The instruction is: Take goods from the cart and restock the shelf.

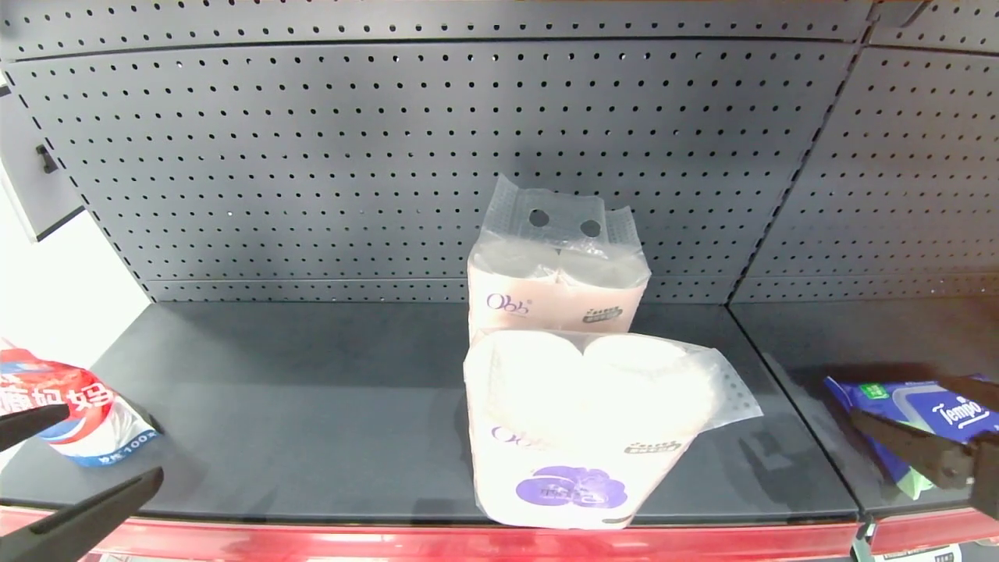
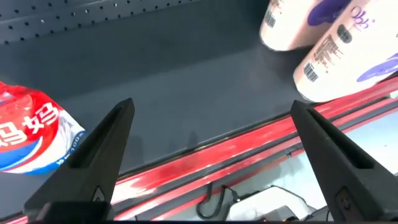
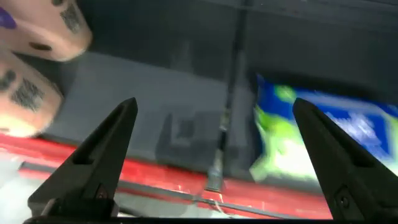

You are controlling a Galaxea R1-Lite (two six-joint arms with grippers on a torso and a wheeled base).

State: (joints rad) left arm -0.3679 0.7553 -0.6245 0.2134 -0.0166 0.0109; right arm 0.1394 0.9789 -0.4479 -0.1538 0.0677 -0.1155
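Note:
Two pink-wrapped packs of toilet rolls stand on the dark shelf [image 1: 312, 375], one at the back [image 1: 558, 281] and one at the front edge [image 1: 577, 421]. A red, white and blue bag [image 1: 74, 414] lies at the shelf's left end. On the adjoining shelf bay to the right lies a blue tissue pack [image 1: 929, 414]. My left gripper [image 1: 115, 439] hovers open and empty at the front left, just right of the bag [image 2: 31, 134]. Over the front right edge, beside the tissue pack [image 3: 323, 143], my right gripper [image 1: 897, 398] is open and empty.
A perforated grey back panel [image 1: 390, 156] closes the shelf behind. A red lip [image 1: 351, 538] runs along the front edge. A seam [image 3: 233, 93] divides the two shelf bays. Bare shelf lies between the bag and the roll packs [image 2: 336, 56].

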